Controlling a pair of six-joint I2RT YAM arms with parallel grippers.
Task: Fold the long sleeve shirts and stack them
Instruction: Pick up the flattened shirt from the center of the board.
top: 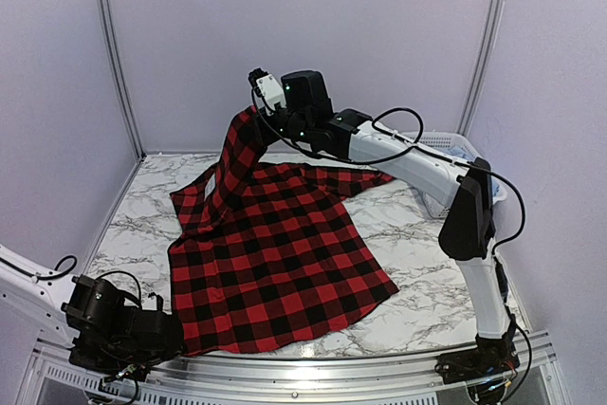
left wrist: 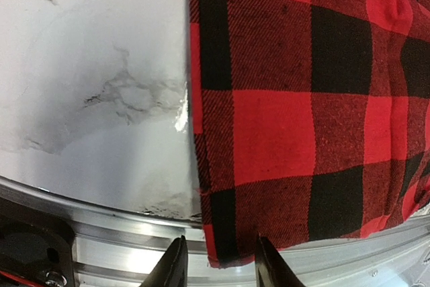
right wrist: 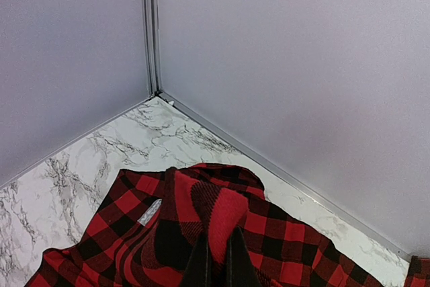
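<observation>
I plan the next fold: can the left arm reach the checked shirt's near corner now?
Probably yes: the left gripper sits open, astride the checked shirt's near hem corner, with nothing in the way.

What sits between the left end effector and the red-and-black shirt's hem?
Nothing. The left wrist view shows a hem corner of the shirt lying between the fingers of the left end effector, over the metal rail.
</observation>
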